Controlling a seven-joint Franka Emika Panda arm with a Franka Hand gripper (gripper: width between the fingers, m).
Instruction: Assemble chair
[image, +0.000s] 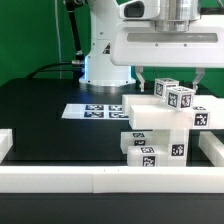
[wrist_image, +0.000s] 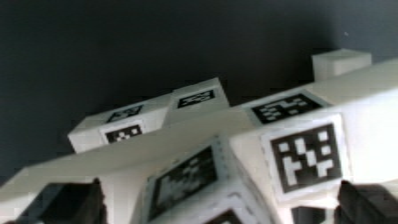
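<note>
1. You have the marker board (image: 97, 110) lying flat on the black desk (image: 40, 110), beside the chair (image: 160, 125) parts.
2. A white rail (image: 60, 178) lines the desk's front edge.
3. The chair parts are stacked near that front edge, long slab running across the view.
4. The fingers (wrist_image: 374, 200) are spread wide above the stack, holding nothing.

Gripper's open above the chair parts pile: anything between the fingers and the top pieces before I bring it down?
Nothing visible does. The gripper hangs open above the stacked chair parts, with only empty air between the fingers and the tagged top blocks. The marker board lies flat, off to the exterior view's left, out of the path.
</note>
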